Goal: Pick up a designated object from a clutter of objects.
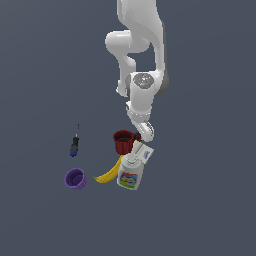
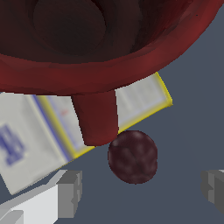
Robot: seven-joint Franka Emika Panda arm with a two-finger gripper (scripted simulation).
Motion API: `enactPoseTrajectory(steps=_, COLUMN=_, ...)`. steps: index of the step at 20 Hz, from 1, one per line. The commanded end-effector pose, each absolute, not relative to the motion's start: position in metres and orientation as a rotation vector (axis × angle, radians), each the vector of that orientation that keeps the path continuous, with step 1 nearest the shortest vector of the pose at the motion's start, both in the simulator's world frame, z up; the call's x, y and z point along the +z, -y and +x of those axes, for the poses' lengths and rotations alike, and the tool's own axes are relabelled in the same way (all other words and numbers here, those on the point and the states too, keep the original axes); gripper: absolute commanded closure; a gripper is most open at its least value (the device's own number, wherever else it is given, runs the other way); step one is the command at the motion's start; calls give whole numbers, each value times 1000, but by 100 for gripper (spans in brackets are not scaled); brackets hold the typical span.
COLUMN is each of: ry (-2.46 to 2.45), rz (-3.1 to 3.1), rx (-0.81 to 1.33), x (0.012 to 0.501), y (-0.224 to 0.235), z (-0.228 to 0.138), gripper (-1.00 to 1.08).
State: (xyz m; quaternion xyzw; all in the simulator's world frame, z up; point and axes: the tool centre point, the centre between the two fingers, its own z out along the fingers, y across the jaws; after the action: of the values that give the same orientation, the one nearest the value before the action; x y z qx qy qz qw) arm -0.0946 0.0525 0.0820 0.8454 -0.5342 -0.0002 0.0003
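The designated object, a small dark maroon ball (image 2: 132,156), lies on the floor beside the handle of the red mug (image 2: 87,65). It touches or nearly touches the white-blue box (image 2: 35,140). My gripper (image 2: 142,190) is open, with one grey fingertip on each side of the ball and a wide gap around it. In the exterior view the gripper (image 1: 146,132) is low beside the red mug (image 1: 124,141), and the ball is hidden there. The clutter of objects sits close together below the arm.
The white-blue box (image 1: 143,151) leans by the mug. A white labelled bottle (image 1: 131,172) and a yellow banana (image 1: 107,173) lie nearer the viewer. A purple cup (image 1: 75,178) and a small dark screwdriver (image 1: 74,145) sit toward the exterior view's left.
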Motion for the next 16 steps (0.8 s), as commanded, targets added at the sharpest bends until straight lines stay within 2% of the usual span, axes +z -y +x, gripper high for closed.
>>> enactPoseTrajectory(steps=1, ry=1698, rz=2643, rx=0, x=80, y=-53, z=-97, gripper=-92)
enactPoseTrajectory(steps=9, ry=1700, rz=2642, rx=-1, x=75, y=-53, z=-97, gripper=-92)
enactPoseTrajectory(steps=16, ry=1703, rz=2640, rx=0, x=51, y=-53, z=-98, gripper=-92)
